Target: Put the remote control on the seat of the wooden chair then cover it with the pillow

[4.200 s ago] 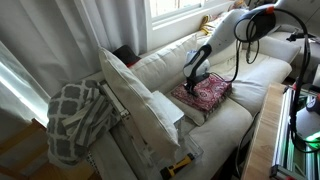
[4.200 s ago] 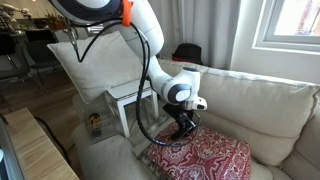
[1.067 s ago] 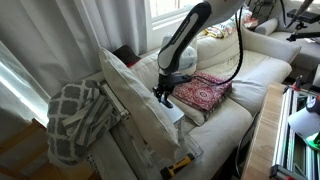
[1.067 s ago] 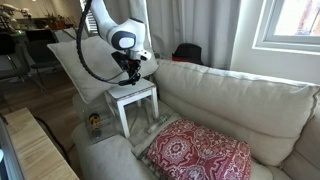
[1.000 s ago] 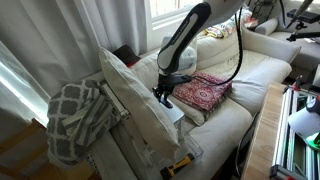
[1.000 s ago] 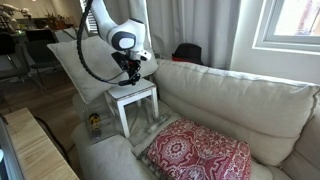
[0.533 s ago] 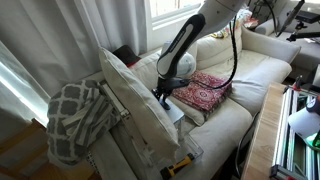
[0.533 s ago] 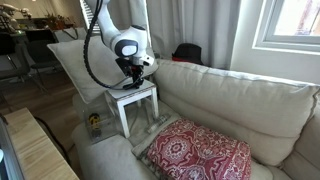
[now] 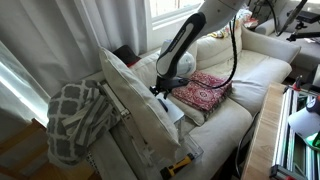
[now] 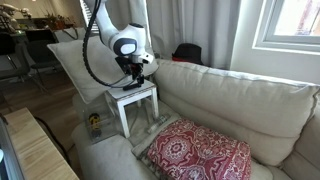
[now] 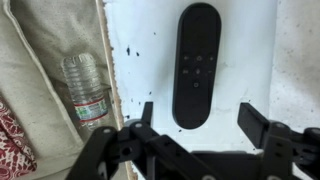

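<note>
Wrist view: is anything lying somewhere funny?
Yes. A plastic water bottle lies on its side down beside the white chair seat. The seat also has small dark specks near that edge. The remote control lies flat and looks fine.

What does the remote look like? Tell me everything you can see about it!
The remote control is a slim black bar with rounded ends and small round buttons, probably matte plastic. It lies flat, buttons up, on the speckled white seat. The open pincer straddles one end without touching it.
</note>
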`<state>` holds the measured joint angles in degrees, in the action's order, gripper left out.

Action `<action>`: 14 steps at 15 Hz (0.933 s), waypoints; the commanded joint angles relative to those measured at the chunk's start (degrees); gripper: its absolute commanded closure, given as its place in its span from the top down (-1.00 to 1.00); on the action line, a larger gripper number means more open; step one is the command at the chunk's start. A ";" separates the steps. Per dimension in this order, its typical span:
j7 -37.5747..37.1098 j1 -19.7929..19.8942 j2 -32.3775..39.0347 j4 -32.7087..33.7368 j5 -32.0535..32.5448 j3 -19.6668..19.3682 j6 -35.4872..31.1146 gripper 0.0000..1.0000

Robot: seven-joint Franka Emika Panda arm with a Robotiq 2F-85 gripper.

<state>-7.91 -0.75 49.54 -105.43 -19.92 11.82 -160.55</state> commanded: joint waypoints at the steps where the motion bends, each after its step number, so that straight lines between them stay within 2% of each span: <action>1: 0.77 0.66 -6.93 -7.72 -0.28 0.71 -3.12 1.00; 7: 5.53 3.54 -22.08 -22.47 -0.02 4.44 -13.91 1.00; 8: 3.41 2.37 -15.68 -15.01 0.59 3.04 -10.57 1.00; 11: 3.85 2.51 -21.03 -19.96 0.64 3.63 -12.28 1.00; 14: 3.96 2.61 -21.69 -20.93 0.65 3.64 -12.40 1.00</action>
<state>-3.25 1.89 27.84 -126.44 -19.91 15.47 -173.06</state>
